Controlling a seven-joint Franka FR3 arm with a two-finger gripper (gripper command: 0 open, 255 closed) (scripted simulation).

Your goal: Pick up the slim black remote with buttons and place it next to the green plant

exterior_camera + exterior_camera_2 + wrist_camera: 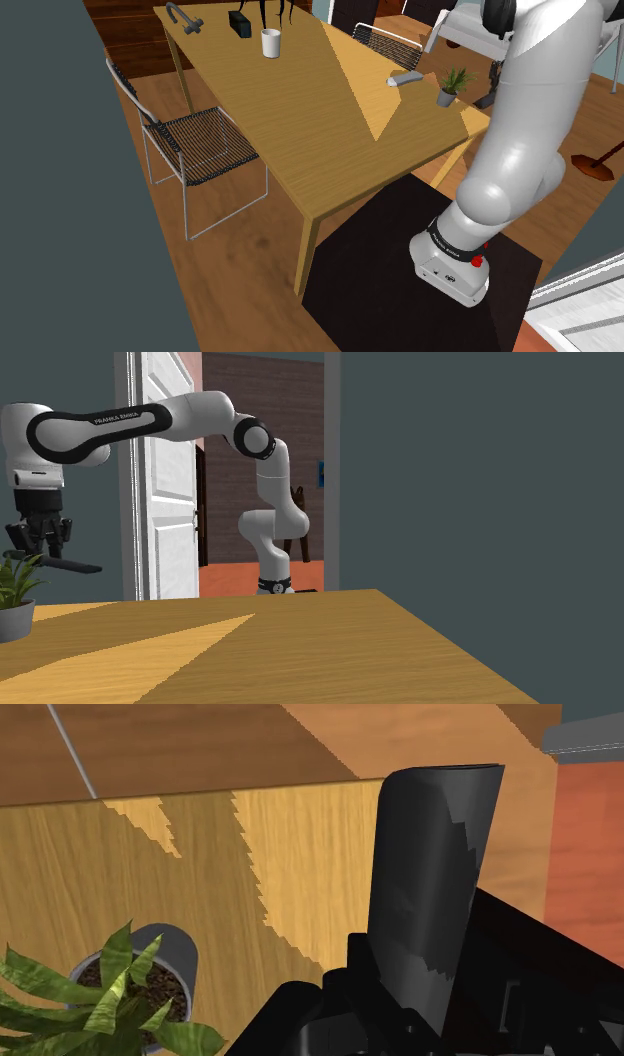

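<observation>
Fingers of the all-black two-finger claw (42, 550) are clenched on the slim dark grey remote (430, 884), which stands out long between them in the wrist view. The remote is in the air, raised over the light wooden counter (300, 110) and not touching it. In the second exterior view it lies level at the claw's tips, about as high as the leaf tips of the small green plant in a round grey pot (115, 976), with its free end pointing to that view's right. The plant stands on the counter just beside and below the claw. In the wrist view a strip of bare wood separates the pot from the remote (they are apart, not touching). In the shoulder view the plant is near the counter's corner at the view's right, the corner closest to the black stand (370, 240). At the counter's far end, well apart from the plant, stand a white cup (271, 42) and a small black box (238, 22). A metal chair with a dark mesh seat (205, 145) stands along the counter's long edge at the shoulder view's left.
</observation>
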